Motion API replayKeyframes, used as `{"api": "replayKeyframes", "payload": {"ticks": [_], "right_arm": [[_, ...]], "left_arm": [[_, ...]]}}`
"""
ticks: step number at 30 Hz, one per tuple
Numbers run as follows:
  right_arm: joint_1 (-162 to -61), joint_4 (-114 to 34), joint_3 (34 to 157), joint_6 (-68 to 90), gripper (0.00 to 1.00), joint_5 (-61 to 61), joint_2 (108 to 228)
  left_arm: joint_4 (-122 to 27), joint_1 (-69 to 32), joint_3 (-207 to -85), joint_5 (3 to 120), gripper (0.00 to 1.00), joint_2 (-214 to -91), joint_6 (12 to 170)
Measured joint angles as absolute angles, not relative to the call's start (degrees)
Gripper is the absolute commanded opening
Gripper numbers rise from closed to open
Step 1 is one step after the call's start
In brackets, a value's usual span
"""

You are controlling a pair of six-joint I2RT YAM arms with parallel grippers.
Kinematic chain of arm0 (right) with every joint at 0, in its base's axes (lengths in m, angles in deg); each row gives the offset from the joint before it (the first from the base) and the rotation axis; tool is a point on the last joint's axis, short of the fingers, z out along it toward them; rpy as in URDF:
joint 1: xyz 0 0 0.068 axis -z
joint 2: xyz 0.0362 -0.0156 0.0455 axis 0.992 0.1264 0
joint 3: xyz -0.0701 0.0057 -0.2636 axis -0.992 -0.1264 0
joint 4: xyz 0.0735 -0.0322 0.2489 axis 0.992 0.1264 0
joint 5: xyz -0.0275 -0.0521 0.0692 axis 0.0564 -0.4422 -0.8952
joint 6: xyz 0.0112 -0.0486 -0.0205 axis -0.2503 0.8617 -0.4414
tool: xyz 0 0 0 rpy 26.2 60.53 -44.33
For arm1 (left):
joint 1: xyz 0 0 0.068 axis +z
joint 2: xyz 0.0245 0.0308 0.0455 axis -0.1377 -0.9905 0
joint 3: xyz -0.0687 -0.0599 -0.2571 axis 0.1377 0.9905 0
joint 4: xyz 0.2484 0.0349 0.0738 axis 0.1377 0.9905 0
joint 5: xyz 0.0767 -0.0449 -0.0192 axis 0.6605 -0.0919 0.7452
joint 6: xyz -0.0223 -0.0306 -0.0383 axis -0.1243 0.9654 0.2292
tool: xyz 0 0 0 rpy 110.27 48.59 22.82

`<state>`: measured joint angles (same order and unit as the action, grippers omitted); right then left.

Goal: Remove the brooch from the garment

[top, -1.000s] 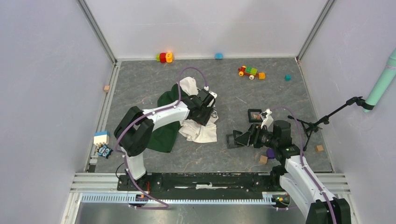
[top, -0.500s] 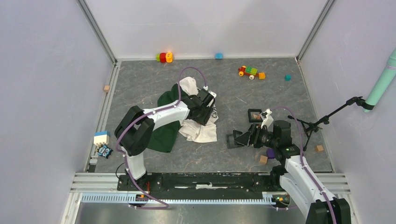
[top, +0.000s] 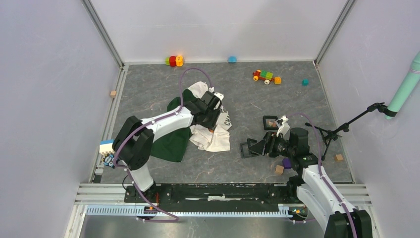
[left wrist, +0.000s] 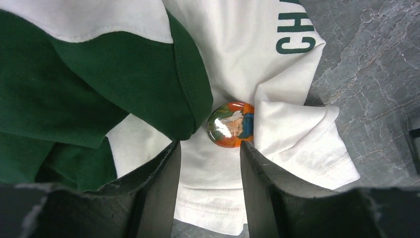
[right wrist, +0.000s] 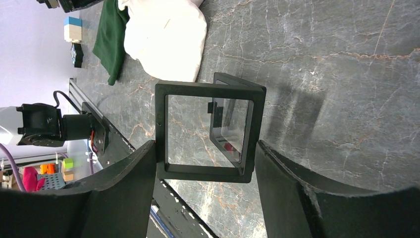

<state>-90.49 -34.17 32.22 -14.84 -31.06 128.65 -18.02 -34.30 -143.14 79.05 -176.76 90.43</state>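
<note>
The garment (left wrist: 74, 94) lies crumpled, half dark green, half cream-white (top: 214, 140) with green lettering. The brooch (left wrist: 231, 125), a round glossy orange pin with a picture, sits on the cream cloth in a fold beside the green edge. It shows as a small orange spot in the top view (top: 212, 130). My left gripper (left wrist: 209, 148) is open and empty just above the cloth, the brooch just beyond its fingertips. In the top view it (top: 210, 119) hovers over the garment. My right gripper (right wrist: 205, 148) is shut on a black hinged display frame (right wrist: 205, 89), also in the top view (top: 249, 147).
A second black frame (top: 270, 122) lies behind the right gripper. Tan cubes (top: 280, 169) (top: 339, 157) and a purple block (top: 287, 162) sit near the right arm. A tripod (top: 341, 130) stands at right. Toys (top: 266, 76) (top: 174, 60) line the back; a blue-white block (top: 107, 147) is at left.
My left gripper has moved slightly up and to the left over the garment. The right arm and its frame have not moved.
</note>
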Motion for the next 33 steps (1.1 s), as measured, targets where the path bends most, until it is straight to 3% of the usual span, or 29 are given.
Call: {"api": "replayKeyframes", "payload": {"ticks": [9,23,33], "right_arm": [[-90.49,-34.17,32.24,-14.73,0.57,-31.11,128.91],[-90.49,-34.00,32.87,-14.73,0.57,-31.89,128.98],[-90.49,-33.96,32.87,-14.73,0.57,-32.02,128.98]], "left_arm": [[-18.22,-35.04,-143.91,78.35,0.51,-180.35,90.46],[-18.57,-36.57,-144.52,78.35,0.65,-183.82,90.46],[-18.15,-36.55,-146.03,78.61,0.57,-185.53,90.46]]}}
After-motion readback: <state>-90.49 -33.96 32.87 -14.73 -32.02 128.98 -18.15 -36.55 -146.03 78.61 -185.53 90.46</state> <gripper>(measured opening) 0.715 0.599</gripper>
